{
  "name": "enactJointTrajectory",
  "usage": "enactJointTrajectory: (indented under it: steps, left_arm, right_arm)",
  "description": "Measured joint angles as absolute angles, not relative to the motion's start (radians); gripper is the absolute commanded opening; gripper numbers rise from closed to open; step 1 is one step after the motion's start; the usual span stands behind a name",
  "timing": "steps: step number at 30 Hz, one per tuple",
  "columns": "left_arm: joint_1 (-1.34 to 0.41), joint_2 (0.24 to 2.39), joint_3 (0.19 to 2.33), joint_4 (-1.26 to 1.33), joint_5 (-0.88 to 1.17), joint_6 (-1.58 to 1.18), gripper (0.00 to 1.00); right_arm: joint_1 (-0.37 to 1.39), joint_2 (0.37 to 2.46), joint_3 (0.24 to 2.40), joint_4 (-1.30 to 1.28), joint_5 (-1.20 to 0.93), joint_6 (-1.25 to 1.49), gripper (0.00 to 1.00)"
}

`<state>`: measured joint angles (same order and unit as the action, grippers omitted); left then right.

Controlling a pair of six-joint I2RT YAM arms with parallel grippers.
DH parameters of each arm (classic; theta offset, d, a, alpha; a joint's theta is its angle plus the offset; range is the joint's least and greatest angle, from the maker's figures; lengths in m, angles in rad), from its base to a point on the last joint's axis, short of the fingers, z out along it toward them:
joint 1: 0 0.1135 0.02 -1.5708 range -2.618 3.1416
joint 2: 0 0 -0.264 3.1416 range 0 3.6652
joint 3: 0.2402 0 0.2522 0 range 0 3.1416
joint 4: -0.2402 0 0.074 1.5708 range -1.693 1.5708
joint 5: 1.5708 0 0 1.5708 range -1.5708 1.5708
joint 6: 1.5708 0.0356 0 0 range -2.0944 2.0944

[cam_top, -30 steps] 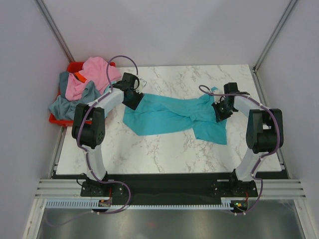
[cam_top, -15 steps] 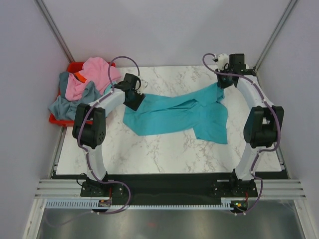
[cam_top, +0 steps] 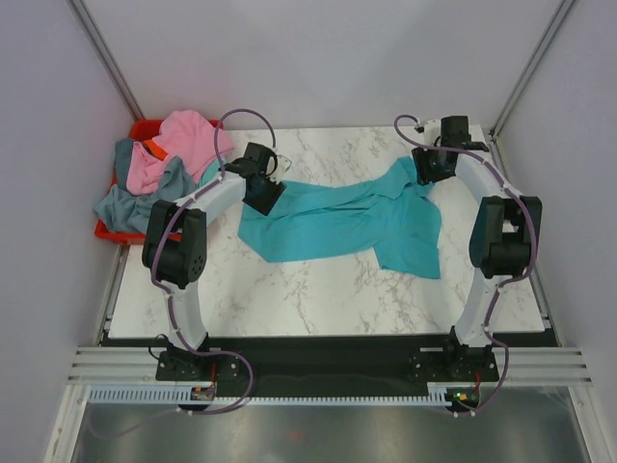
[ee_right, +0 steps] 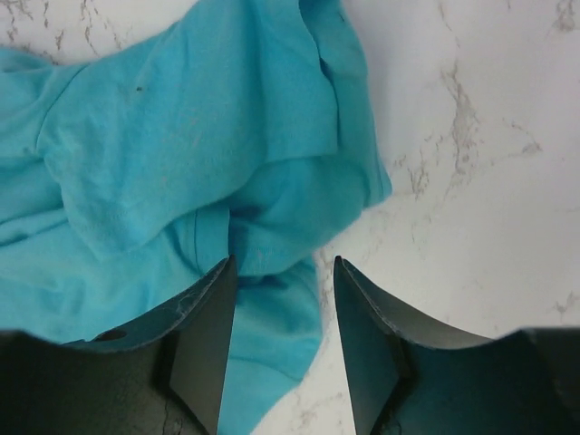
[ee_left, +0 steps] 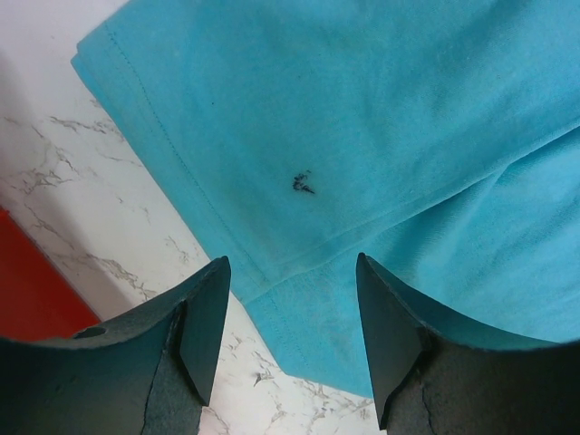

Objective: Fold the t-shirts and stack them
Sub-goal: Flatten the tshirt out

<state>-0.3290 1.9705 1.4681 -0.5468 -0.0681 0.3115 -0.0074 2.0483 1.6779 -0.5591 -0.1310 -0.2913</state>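
Robot laboratory test cell. A marble-patterned table [cam_top: 318, 299] is closed in on its left, far and right sides by plain pale wall panels [cam_top: 318, 58] held in bare metal posts [cam_top: 104, 56]. Along its near edge run aluminium rails [cam_top: 106, 367] and a slotted cable duct [cam_top: 318, 395], where a cabled left arm [cam_top: 178, 280] and right arm [cam_top: 482, 299] are bolted. A red plastic bin [cam_top: 143, 128] sits off its far-left corner

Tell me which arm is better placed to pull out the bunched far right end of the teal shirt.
Probably the right. The right gripper, open, hangs directly over the bunched folds of the teal t-shirt; the left gripper, also open, sits above the flat hem at the opposite end.
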Motion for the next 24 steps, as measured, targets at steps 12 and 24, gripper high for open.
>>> enactJointTrajectory:
  steps: [12, 24]
  left_arm:
    - [-0.339, 1.971, 1.468, -0.556, -0.068, 0.311, 0.66]
    - [-0.346, 1.971, 1.460, -0.575, -0.077, 0.312, 0.66]
  right_arm:
    - [-0.087, 2.053, 1.702, -0.506, -0.275, -0.196, 0.46]
    - [-0.094, 2.237, 1.851, -0.517, -0.318, -0.169, 0.45]
